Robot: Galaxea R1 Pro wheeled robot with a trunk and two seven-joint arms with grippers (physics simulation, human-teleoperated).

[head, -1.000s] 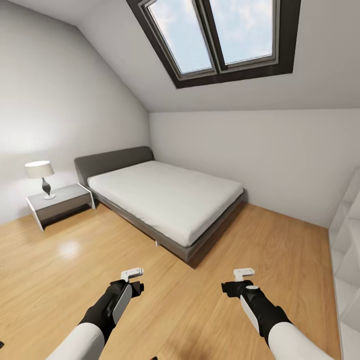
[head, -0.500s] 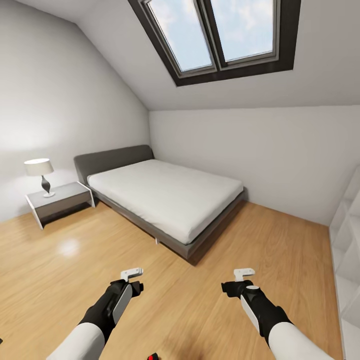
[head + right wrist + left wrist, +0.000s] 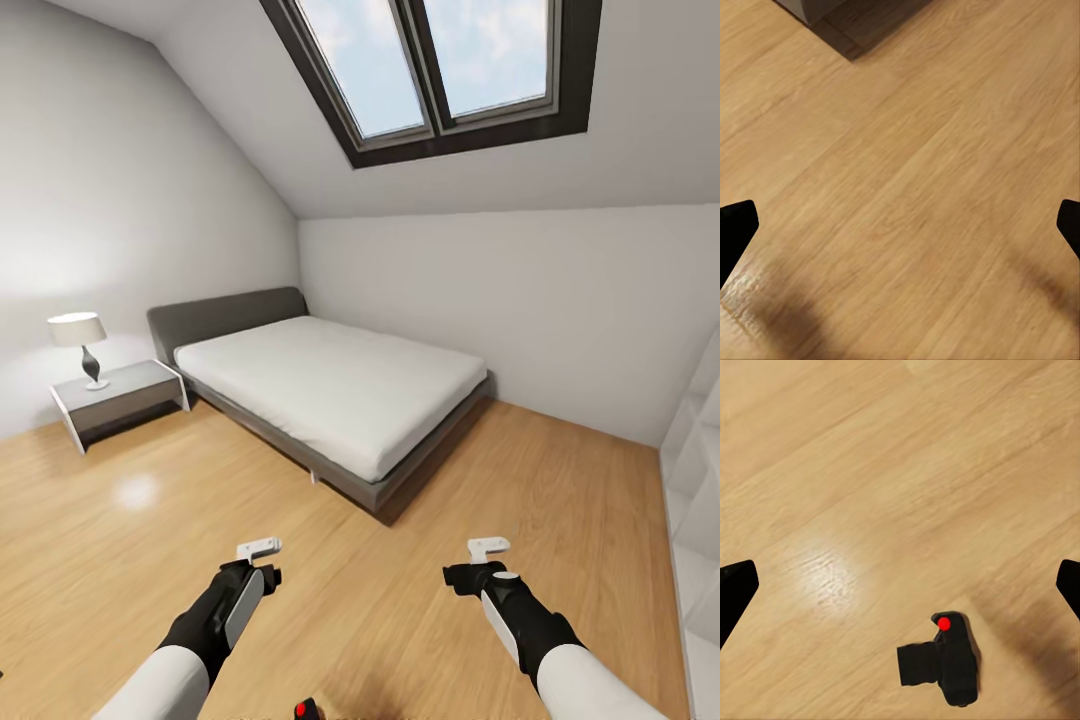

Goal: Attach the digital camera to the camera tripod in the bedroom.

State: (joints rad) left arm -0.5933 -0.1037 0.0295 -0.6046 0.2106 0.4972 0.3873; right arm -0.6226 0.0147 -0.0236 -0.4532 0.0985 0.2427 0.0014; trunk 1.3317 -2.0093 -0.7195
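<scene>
The digital camera [image 3: 945,658] lies on the wood floor [image 3: 120,520] of the bedroom, below the left gripper [image 3: 262,562]. The left gripper and the right gripper [image 3: 480,562] both gape empty.

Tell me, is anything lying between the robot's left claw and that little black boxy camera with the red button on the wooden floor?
Nothing visible does. In the left wrist view the small black boxy camera lies alone on bare light wood floor, below the open left gripper, with no object between them.
</scene>
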